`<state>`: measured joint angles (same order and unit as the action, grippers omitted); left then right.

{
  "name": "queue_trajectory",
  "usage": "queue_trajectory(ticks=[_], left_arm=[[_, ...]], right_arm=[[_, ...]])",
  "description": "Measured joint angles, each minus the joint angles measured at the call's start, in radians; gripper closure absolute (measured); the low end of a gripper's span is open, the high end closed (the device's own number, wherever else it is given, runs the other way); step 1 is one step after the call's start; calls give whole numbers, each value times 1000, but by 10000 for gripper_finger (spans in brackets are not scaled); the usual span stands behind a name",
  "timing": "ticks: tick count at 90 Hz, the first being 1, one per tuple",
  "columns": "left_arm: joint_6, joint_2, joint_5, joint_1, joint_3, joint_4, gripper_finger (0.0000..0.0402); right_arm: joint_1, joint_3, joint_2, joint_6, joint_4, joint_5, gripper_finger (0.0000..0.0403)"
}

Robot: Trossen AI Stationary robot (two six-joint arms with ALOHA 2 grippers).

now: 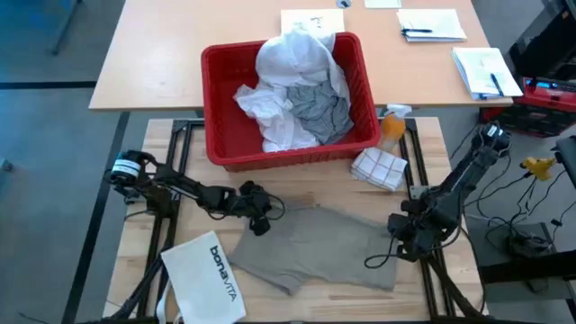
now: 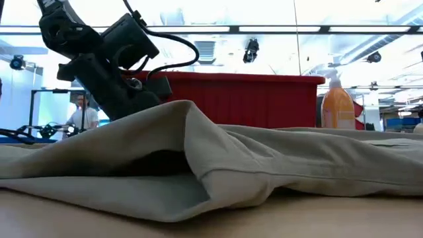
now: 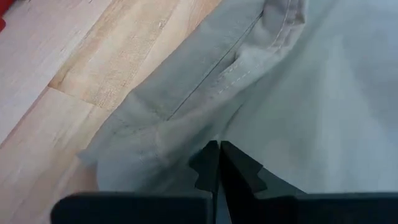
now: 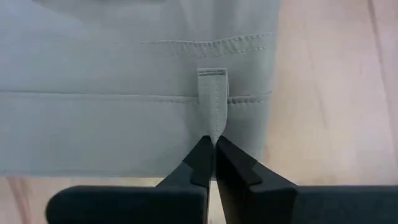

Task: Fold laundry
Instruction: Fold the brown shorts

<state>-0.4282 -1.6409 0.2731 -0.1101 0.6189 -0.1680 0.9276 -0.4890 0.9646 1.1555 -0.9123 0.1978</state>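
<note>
A khaki-tan garment [image 1: 319, 245] lies spread on the near half of the wooden counter [image 1: 468, 162], between the two arms, with one edge folded up into a soft ridge that fills the low view. The left claw [image 1: 261, 219] sits at the garment's left edge; its wrist view shows the two dark fingers [image 3: 205, 168] pressed together over the cloth beside a stitched seam, but whether fabric is pinched between them cannot be told. The right claw [image 1: 402, 236] is at the garment's right edge, its fingers [image 4: 202, 158] clenched, with their tips meeting at the end of a small belt loop [image 4: 212, 99] on the waistband; whether they actually grip it is not clear.

Beyond the garment, at the far side of the counter, a red bin [image 1: 364, 90] holds a heap of white shirt [image 1: 297, 58] and a grey T-shirt [image 1: 324, 108]. Just right of the bin stands an orange spray bottle [image 1: 392, 126], and a folded checked cloth [image 1: 378, 168] lies near its base. A stiff white bag printed "bonavita" [image 1: 205, 279] lies on the near left corner of the counter, apart from the garment. Papers and pens [image 1: 432, 24] rest on the tan table [image 1: 162, 54] farther back.
</note>
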Motion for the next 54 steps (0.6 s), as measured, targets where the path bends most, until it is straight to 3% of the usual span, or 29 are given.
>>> queue_trajectory(ticks=[16,35,54], left_arm=[[13,42,10,-3,9,1,402],[28,69,108,12,19,41,402],[30,77,111,23,19,73,402]], right_arm=[[0,0,0,29,0,29,403],[0,1,0,30,2,48,403],[0,3,0,25,2,60,403]])
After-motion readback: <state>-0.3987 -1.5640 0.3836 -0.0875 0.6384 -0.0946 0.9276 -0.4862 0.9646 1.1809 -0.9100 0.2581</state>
